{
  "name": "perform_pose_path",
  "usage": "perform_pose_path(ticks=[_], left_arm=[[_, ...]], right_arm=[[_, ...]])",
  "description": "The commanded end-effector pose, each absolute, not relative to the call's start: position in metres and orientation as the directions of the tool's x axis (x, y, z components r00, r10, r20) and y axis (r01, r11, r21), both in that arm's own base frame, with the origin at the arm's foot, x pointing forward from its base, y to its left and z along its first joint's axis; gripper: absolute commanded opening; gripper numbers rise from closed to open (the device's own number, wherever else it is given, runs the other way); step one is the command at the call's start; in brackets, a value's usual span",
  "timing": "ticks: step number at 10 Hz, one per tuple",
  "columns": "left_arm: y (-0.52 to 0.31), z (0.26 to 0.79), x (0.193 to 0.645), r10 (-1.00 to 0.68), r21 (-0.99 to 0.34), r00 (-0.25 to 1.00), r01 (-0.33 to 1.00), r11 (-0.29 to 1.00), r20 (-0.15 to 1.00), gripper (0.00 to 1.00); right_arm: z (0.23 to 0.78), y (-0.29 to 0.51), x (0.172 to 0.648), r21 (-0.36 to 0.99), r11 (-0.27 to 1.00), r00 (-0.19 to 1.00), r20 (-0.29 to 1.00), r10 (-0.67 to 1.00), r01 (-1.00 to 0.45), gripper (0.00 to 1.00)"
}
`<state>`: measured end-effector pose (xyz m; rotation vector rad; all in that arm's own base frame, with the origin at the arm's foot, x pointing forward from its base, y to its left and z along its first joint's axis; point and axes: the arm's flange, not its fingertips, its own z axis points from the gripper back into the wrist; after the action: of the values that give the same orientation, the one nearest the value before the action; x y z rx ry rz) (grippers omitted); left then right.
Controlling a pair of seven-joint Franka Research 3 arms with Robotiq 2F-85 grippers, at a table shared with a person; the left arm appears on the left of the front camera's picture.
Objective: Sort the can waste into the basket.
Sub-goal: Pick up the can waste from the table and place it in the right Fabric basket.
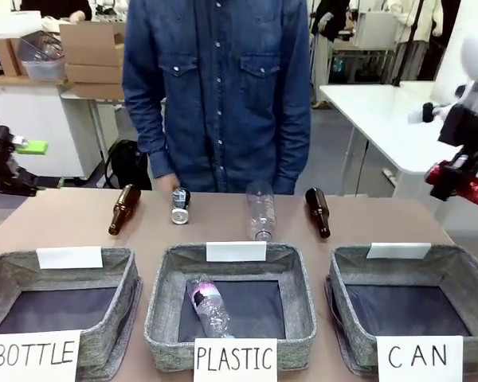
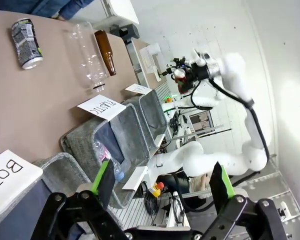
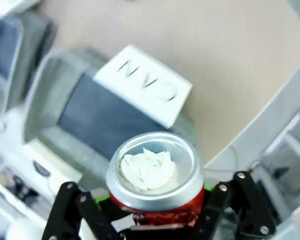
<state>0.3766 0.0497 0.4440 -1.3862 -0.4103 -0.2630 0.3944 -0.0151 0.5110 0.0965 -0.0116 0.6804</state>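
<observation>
- Red metal, dented: the red can [image 3: 152,175] is clamped between the fingers of the right gripper [image 1: 452,177], silver top end facing the wrist camera.
- Something white and crumpled sits in that top end; it may be paper, but the wrist view is too blurred to say.
- In the front view the right gripper holds the red can in the air at the right edge, clear of the surface [image 1: 64,223] and higher than the basket [image 1: 346,274].
- From the right wrist, the basket lies below the can, its dark bottom bare and its white "CAN" sign [image 3: 142,85] on the wall.
- The dark can [image 1: 180,205] rests on the surface at the far side, just in front of the person [image 1: 223,95].
- It sits between a brown glass bottle [image 1: 125,208] and a clear plastic bottle [image 1: 260,211]; a second brown bottle [image 1: 318,212] lies further right.
- The PLASTIC basket [image 1: 163,318] in the middle holds one clear bottle [image 1: 209,306].
- The BOTTLE basket [image 1: 111,263] stands at the left.
- The left gripper [image 2: 165,182] has its jaws spread wide with nothing between them.
</observation>
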Motion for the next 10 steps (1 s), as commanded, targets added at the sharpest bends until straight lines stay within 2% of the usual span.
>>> perform_pose_path(ticks=[1,3,5,9,10], left_arm=[[0.048,0.445,0.377,0.065,-0.886,0.89,0.437,0.155,0.451,1.0],[0.048,0.445,0.377,0.065,-0.886,0.89,0.437,0.155,0.451,1.0],[0.048,0.445,0.377,0.065,-0.886,0.89,0.437,0.155,0.451,1.0],[0.048,0.445,0.377,0.065,-0.886,0.89,0.437,0.155,0.451,1.0],[0.048,0.445,0.377,0.065,-0.886,0.89,0.437,0.155,0.451,1.0]], right_arm=[[0.506,-0.007,0.335,0.103,0.287,0.303,0.217,0.928,-0.952,0.15],[0.504,0.007,0.302,0.104,0.143,0.165,0.248,0.955,-0.984,0.15],[0.504,0.004,0.311,0.133,0.12,0.153,0.278,0.948,-0.984,0.15],[0.508,0.009,0.325,0.142,0.134,0.167,0.259,0.951,-0.981,0.15],[0.509,0.009,0.328,0.157,0.14,0.18,0.276,0.944,-0.978,0.76]])
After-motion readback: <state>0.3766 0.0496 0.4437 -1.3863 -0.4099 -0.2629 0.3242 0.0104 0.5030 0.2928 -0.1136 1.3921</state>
